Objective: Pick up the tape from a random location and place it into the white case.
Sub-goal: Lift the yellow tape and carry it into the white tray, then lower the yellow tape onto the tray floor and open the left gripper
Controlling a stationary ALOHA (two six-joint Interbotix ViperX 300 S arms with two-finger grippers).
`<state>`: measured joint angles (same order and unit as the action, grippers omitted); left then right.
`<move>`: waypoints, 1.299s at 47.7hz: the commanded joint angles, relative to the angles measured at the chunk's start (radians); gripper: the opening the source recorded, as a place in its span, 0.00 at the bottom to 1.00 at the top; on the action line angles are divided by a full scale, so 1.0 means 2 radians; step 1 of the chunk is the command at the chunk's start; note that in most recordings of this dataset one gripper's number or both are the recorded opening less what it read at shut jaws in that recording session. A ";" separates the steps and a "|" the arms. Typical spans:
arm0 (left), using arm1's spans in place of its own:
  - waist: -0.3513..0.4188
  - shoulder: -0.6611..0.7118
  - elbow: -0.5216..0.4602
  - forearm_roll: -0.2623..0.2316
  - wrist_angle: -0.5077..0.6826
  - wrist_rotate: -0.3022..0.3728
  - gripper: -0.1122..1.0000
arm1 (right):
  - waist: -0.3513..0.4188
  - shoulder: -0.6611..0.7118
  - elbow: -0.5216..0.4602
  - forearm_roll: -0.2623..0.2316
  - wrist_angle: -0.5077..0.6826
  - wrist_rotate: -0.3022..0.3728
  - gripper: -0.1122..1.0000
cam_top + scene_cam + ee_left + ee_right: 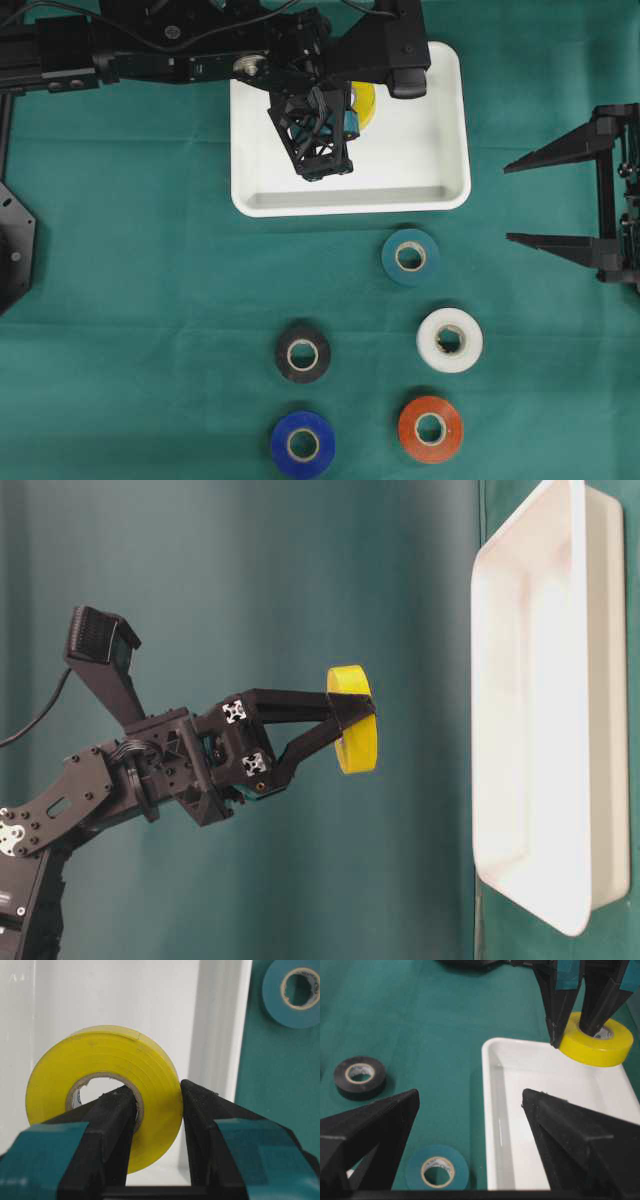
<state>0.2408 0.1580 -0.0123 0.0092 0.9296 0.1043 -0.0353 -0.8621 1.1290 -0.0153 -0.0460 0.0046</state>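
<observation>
No text, label, brand, number or sign can be read in any of the views. The inner cardboard core of the teal tape roll (298, 989) carries faint dark printing, and so does the core of the yellow tape (107, 1105) at its left inner edge, but both marks are too small and blurred to make out.

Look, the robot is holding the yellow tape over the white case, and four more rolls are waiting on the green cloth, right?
Nearly. Five rolls wait, not four: teal, white, black, blue and orange, as the overhead view shows. The rest holds: the left gripper has the yellow tape over the white case.
</observation>
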 commanded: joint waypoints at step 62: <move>0.027 0.090 0.056 0.000 -0.146 0.000 0.30 | -0.001 0.014 -0.009 -0.001 -0.005 -0.001 0.93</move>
<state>0.2807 0.3436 0.1120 0.0092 0.6581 0.1043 -0.0353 -0.8406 1.1290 -0.0153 -0.0476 0.0046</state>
